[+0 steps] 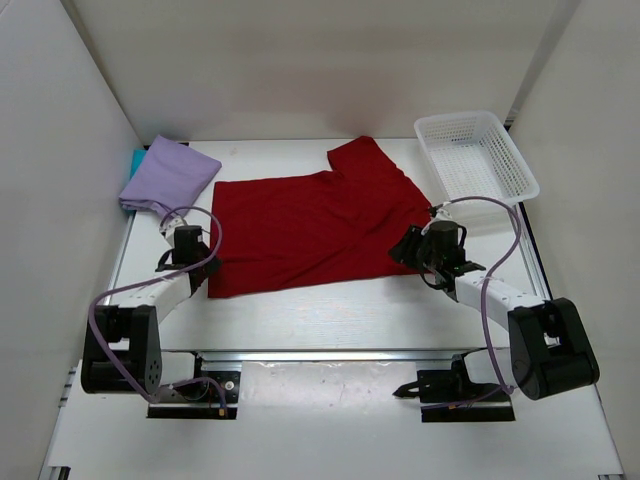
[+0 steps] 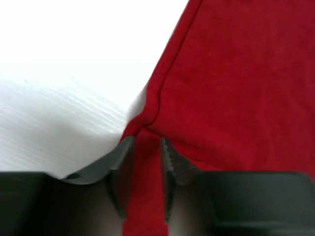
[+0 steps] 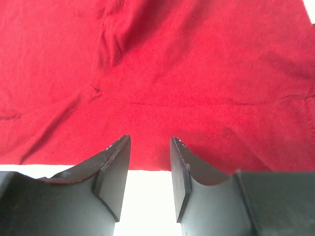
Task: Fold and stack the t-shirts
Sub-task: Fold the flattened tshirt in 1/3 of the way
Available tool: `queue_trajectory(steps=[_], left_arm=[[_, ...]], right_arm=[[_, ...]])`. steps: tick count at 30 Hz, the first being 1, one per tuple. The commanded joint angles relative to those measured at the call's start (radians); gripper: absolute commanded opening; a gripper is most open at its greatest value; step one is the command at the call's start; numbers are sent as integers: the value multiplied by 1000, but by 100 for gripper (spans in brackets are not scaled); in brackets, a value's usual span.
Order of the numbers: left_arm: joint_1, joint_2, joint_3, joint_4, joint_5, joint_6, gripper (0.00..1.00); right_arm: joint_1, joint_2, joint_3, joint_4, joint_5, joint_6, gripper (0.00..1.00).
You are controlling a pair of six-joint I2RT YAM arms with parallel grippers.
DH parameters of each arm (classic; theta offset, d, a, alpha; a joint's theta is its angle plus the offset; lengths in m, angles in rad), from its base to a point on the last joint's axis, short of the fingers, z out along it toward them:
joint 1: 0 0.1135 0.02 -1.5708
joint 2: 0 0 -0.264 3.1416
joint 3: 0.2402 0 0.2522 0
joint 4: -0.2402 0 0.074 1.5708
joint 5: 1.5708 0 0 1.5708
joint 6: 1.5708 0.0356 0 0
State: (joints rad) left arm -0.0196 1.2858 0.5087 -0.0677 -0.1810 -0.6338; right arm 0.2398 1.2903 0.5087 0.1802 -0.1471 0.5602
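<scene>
On table point(image 1: 300, 320), left pincer point(image 2: 146, 142) parted at red t-shirt point(image 1: 310, 225) corner; right pincer point(image 3: 150, 140) parted.

Basket point(image 1: 476, 158) blocks far right, lavender shirt point(image 1: 170, 175) far left; near table point(image 1: 300, 315) free.

Teal t-shirt point(image 1: 135, 160) mostly hidden under lavender t-shirt point(image 1: 172, 174); red t-shirt point(image 1: 310, 225) cropped in wrist views.

From above and behind we see the whole table point(image 1: 330, 315); our wrist views hang close over the red t-shirt point(image 1: 310, 225) (its near edge), shared by all.
</scene>
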Motion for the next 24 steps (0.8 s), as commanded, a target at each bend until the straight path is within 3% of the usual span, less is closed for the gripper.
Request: queue_trajectory(steps=[1,7,10,16,24], left_arm=[[-11,21,66,-64,-26,28,40],[-14,144,149,-138,15,54,42],[-25,202,186,-175,20,71,30],[12,155,146,-178,41,65,0],[136,69,148,-201,64,88,0]], right_arm=[[-7,-23,-22,80,-32,15,37],[-27,-39,-32,123,-65,32,36],[-34,-55,-38,122,-62,21,36],[-49,-88,-62,111,-7,9,37],[-137,-45,-45,48,113,-29,37]])
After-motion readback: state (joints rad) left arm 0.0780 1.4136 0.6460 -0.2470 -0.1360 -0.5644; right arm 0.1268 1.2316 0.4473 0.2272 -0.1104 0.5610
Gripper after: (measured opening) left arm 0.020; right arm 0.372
